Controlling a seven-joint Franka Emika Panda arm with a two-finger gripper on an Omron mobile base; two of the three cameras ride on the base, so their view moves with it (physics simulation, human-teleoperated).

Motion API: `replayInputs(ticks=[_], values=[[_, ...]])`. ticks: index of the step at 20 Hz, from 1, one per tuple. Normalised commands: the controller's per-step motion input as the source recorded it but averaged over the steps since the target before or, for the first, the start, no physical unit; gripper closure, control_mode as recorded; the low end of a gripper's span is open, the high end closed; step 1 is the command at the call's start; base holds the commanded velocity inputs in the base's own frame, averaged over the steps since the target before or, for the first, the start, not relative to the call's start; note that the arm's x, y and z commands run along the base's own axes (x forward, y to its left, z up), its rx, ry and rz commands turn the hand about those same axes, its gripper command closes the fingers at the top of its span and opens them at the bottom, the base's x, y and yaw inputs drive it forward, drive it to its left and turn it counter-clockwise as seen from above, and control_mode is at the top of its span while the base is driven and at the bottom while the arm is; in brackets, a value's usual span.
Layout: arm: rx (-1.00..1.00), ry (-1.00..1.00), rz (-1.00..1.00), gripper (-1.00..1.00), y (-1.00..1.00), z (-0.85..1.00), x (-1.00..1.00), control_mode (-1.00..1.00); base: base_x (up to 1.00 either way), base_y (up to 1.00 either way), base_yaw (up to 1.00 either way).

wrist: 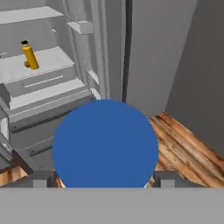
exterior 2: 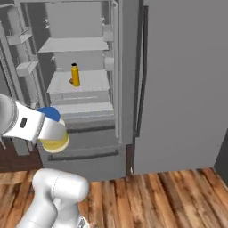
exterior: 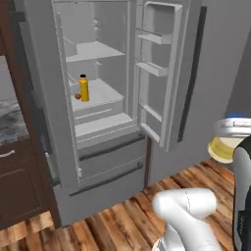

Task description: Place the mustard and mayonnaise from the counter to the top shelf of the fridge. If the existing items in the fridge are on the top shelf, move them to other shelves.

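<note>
The gripper (exterior 2: 54, 132) is closed on the mayonnaise (exterior 2: 54, 139), with the jar carried in the air in front of the open fridge (exterior 2: 178, 80).

Right base view: the jar sits at the left centre of the frame, its blue lid against the hand and its pale cream body below. The fridge interior occupies the upper left. The top shelf (exterior 2: 73, 45) is bare. One level down, the orange-yellow bottle (exterior 2: 75, 75) stands upright with the small brown ball (exterior 2: 71, 81) just beside it on its left.

Left base view: the jar (exterior: 224, 147) appears at the right edge, mid-height. This view adds the open door (exterior: 162, 73) with its door bins at upper centre, and a strip of the counter (exterior: 10, 120) over dark cabinets at the left edge. The bottle (exterior: 84, 88) and ball (exterior: 77, 96) stand left of centre.

Hand view: the blue lid (wrist: 105, 146) covers the lower centre, with one dark fingertip (wrist: 41, 180) on either side of it. The bottle (wrist: 29, 55) shows at upper left. Wooden floor (wrist: 183, 144) lies at lower right.
</note>
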Motion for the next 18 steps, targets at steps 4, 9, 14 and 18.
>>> replayInputs(ticks=[4,9,14,18], values=[[0.0,0.0,0.0,1.0,0.0,0.0,0.0,1.0,0.37,-0.04,0.95],[0.0,0.0,0.0,1.0,0.0,0.0,0.0,1.0,0.64,-0.58,0.45],[0.0,0.0,0.0,1.0,0.0,0.0,0.0,1.0,0.12,-0.56,0.11],[0.0,0.0,0.0,1.0,0.0,0.0,0.0,1.0,0.22,0.03,0.02]])
